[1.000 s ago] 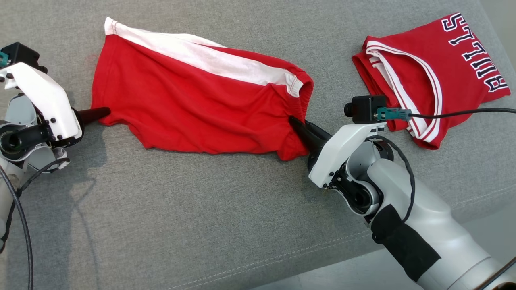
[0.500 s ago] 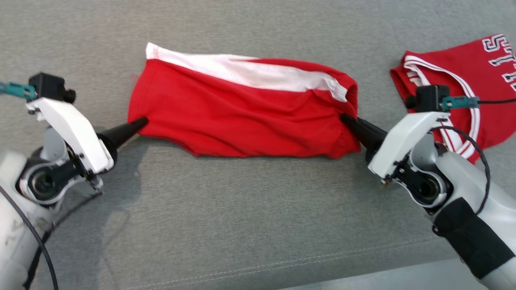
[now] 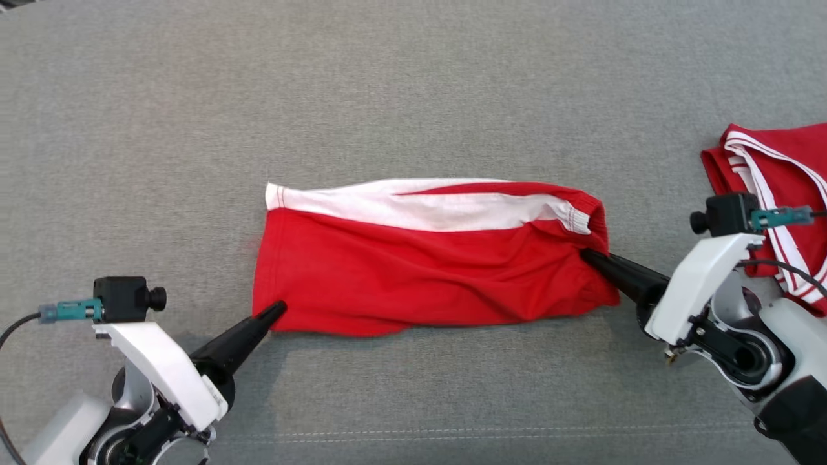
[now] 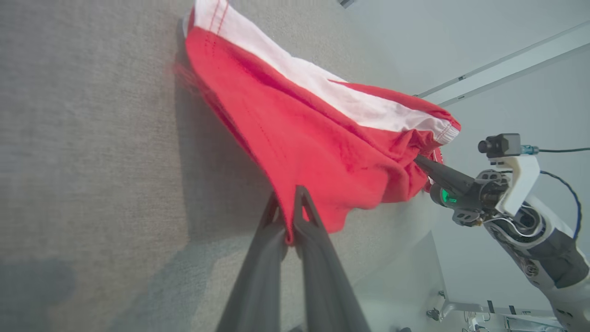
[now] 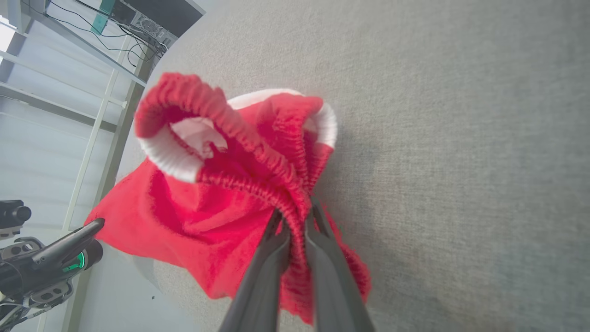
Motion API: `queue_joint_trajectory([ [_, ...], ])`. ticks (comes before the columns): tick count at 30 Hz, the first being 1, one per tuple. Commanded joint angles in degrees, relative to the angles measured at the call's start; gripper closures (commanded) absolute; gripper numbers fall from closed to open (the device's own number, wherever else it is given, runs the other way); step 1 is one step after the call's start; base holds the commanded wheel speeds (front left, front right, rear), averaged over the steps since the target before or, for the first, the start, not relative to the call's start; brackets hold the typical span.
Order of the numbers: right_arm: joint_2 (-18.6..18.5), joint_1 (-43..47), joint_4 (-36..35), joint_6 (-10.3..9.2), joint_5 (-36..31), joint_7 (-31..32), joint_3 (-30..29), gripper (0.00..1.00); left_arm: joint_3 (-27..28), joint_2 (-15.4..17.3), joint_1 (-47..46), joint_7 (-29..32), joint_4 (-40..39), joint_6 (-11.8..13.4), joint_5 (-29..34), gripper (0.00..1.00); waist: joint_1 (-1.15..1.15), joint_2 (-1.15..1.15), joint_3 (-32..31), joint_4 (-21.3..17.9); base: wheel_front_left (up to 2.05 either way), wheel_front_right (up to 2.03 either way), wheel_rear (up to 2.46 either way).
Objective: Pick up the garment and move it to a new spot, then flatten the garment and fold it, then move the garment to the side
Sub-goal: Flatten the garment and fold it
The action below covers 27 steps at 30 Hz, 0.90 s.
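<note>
Now the left hand (image 3: 279,307) and right hand (image 3: 586,254) still pinch the red shorts (image 3: 420,278), drawn straighter than before.

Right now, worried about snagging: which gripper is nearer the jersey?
Right. The right gripper, clamping the shorts by the waistband, sits near the jersey; the left gripper holds their opposite end.

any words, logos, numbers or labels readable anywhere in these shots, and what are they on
No text can be read.
Red shorts with a white side stripe: no print or label visible.
Red garment with white trim at the right edge of the head view: no lettering on the part in frame.
Dark equipment on the shelving in the right wrist view: too small and blurred to read.
</note>
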Motion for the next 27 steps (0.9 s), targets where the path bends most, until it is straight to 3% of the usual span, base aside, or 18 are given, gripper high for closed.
queue_joint_trajectory([
  [1,-2.0,2.5,-2.6,0.25,0.3,0.1,-1.4,1.00,2.9,3.1,-0.3,-1.8,-2.8,-0.4,0.8,1.00,0.00,0.00,-0.6,1.2,0.00,0.00,0.00],
  [7,-3.4,6.8,-6.5,0.25,2.1,3.1,-4.8,1.00,2.5,3.6,2.3,-2.9,-5.4,-0.4,1.1,1.00,0.00,0.00,-1.2,2.1,0.00,0.00,0.00],
  [11,-4.2,7.9,-6.0,0.25,-0.6,3.9,-5.5,1.00,1.5,2.6,3.0,-2.5,-4.6,-0.4,0.7,1.00,0.00,0.00,-1.4,2.0,0.00,0.00,0.00],
  [18,-0.6,8.9,-3.0,0.25,-4.8,4.0,-7.2,1.00,-0.4,-0.4,2.4,-1.2,-0.2,-0.4,-0.2,0.98,0.00,0.00,-1.6,1.8,0.00,0.00,0.00],
  [19,0.0,8.9,-2.6,0.25,-5.5,4.1,-7.3,0.83,-0.6,-0.7,2.3,-1.3,0.4,-0.4,-0.1,0.68,0.00,0.00,-1.6,1.7,0.00,0.00,0.00],
  [20,1.1,9.0,-1.9,0.25,-6.6,3.8,-7.7,0.00,-0.8,-1.2,2.1,-1.5,1.6,-0.4,0.0,0.00,0.00,0.00,-1.8,1.7,0.00,0.00,0.00],
  [27,2.4,11.2,-2.4,0.25,-10.0,-0.9,-10.7,0.00,-0.3,-1.1,2.7,-6.4,3.1,-0.4,2.9,0.00,0.00,0.00,-3.5,1.7,0.00,0.00,0.00],
])
